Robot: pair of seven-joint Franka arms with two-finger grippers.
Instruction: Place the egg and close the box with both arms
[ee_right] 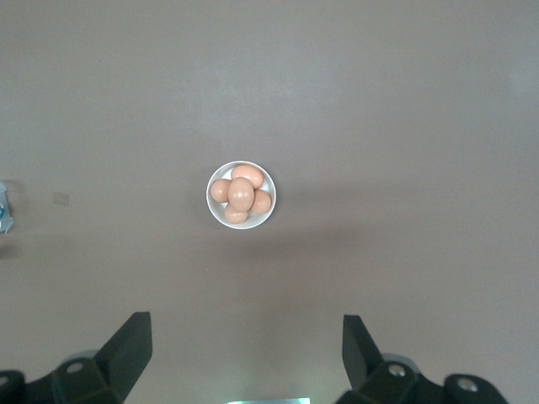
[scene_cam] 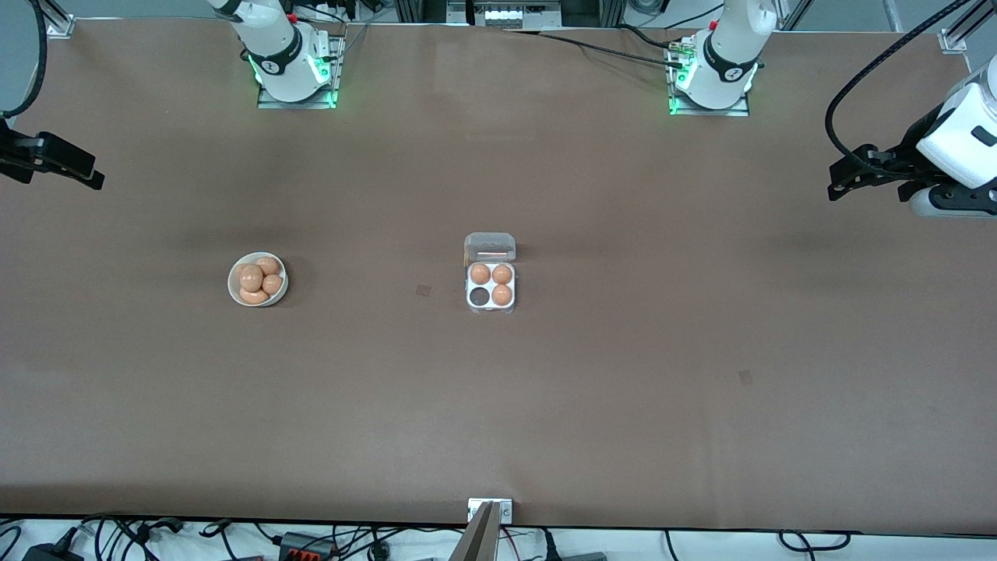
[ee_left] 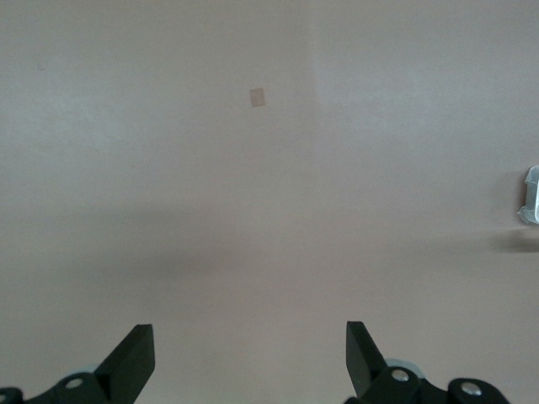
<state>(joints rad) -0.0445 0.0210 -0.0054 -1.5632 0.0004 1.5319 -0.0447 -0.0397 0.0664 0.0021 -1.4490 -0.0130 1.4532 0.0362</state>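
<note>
The box (scene_cam: 491, 302) sits in the middle of the table with its clear lid (scene_cam: 490, 248) swung open toward the robots' bases. Three orange-brown eggs (scene_cam: 491, 282) fill three cells; the cell (scene_cam: 477, 296) nearest the front camera toward the right arm's end is empty. Several look-alike eggs (scene_cam: 258, 279) lie in a white bowl (scene_cam: 233, 290), also seen in the right wrist view (ee_right: 214, 209). My right gripper (scene_cam: 95, 173) (ee_right: 247, 332) is open and empty, high above the right arm's end. My left gripper (scene_cam: 837, 178) (ee_left: 250, 337) is open and empty, high above the left arm's end.
The brown table (scene_cam: 623, 389) has small darker patches (scene_cam: 423, 291) (scene_cam: 745, 377). A corner of the box shows at the edge of the left wrist view (ee_left: 530, 195) and the right wrist view (ee_right: 4, 210). A bracket (scene_cam: 490, 510) sits at the table's front edge.
</note>
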